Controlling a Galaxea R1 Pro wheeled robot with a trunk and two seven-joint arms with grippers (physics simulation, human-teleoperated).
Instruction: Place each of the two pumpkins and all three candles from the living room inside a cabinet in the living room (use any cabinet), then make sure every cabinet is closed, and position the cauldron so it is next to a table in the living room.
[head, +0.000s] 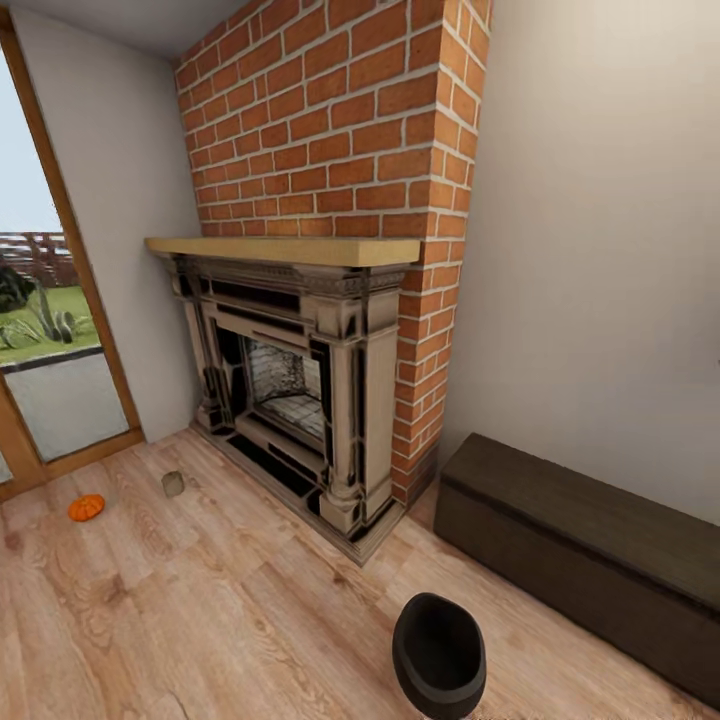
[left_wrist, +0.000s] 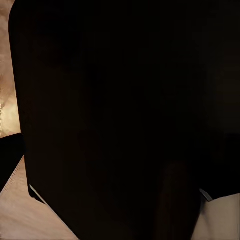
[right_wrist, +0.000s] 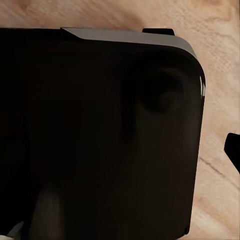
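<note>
Grippers cannot be made out in either wrist view: a dark, rounded-cornered body close to each lens blocks the fingers, so whether they are spread or clenched cannot be told, and nothing is seen to be held. Pale wooden floor is glimpsed past the edges of that dark shape. The arms themselves are not identifiable in the head view, so their pose can only be judged as tucked low and close to the trunk.

Nearest the robot, a cauldron stands on the floor, its wide mouth tilted toward the camera. It is judged heavy and rigid with a smooth, slippery belly; the rim is likely the best place to be pinched, or it may be pushed along the boards.

Just beyond, to the right, a cabinet is set against the wall, and its fronts appear shut. Further off, near the glass door, one pumpkin lies on the floor, and a candle stands near it, between it and the fireplace. Both are judged light and stiff; the pumpkin is round and prone to roll, so a grasp across its middle is advised, while the candle is best taken by its sides.
</note>
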